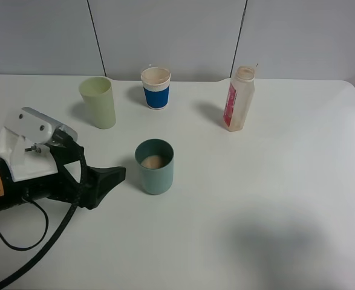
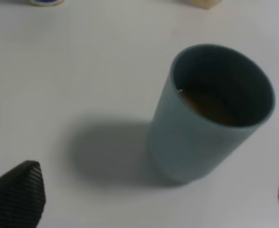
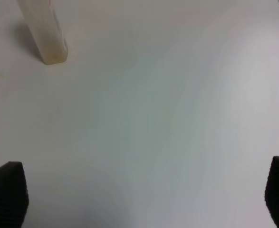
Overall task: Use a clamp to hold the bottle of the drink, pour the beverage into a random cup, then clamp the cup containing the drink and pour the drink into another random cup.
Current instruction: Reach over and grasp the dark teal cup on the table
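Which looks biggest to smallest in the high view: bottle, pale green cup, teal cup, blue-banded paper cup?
1. Teal cup, though it stands nearest the camera.
2. Bottle and pale green cup: too alike to rank; bottle taller, cup wider.
3. Blue-banded paper cup.

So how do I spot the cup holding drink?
Find the middle of the white table, beside the black left gripper. The dull teal cup there holds brownish liquid and stands nearer than the pale green cup and blue-banded paper cup.

Left arm (image 1: 26, 175) stretched low, its cable trailing behind, the left pincer (image 1: 107, 184) spread wide and empty; the right pincer (image 3: 143, 194), jaws equally wide, grips nothing
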### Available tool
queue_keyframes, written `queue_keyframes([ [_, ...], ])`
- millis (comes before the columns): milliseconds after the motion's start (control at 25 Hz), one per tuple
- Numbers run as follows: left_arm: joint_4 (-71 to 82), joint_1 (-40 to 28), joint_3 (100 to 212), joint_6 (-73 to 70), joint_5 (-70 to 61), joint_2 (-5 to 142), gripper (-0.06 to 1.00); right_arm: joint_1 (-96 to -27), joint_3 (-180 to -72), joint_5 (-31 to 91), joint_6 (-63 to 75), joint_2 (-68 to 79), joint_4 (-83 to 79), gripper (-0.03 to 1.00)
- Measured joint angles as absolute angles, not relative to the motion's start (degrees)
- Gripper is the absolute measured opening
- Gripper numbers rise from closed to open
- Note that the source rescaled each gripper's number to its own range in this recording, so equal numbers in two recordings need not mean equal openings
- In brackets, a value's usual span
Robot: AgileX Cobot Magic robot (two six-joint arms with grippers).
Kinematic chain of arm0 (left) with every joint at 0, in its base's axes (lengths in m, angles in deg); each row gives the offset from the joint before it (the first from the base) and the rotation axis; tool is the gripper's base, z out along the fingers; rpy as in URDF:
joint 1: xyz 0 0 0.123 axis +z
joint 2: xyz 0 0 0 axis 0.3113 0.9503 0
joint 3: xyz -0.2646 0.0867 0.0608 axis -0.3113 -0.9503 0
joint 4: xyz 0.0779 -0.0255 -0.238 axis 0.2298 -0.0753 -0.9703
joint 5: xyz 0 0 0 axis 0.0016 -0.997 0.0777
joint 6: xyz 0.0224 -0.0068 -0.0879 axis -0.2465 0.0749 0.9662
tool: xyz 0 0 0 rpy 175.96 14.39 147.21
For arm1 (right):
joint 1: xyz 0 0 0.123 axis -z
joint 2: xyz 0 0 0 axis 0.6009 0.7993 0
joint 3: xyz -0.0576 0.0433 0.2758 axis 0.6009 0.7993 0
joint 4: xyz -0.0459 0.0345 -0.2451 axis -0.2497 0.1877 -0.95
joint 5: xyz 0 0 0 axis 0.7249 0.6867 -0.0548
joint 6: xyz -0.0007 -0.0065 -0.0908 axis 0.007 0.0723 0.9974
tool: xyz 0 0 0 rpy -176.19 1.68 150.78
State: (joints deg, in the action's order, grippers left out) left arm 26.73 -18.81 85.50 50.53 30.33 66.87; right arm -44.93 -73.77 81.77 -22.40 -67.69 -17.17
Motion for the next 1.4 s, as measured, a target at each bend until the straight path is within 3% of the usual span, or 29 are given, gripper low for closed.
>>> queue_keyframes([
  [600, 28.1, -18.8, 85.3, 46.7, 55.8, 88.8, 1.0, -44.9, -73.8, 81.8, -22.4, -67.7, -17.2, 1.0],
  [1400, 28.5, -18.8, 85.3, 39.2, 68.0, 103.9, 1.0, -44.9, -73.8, 81.8, -22.4, -67.7, -17.2, 1.0],
])
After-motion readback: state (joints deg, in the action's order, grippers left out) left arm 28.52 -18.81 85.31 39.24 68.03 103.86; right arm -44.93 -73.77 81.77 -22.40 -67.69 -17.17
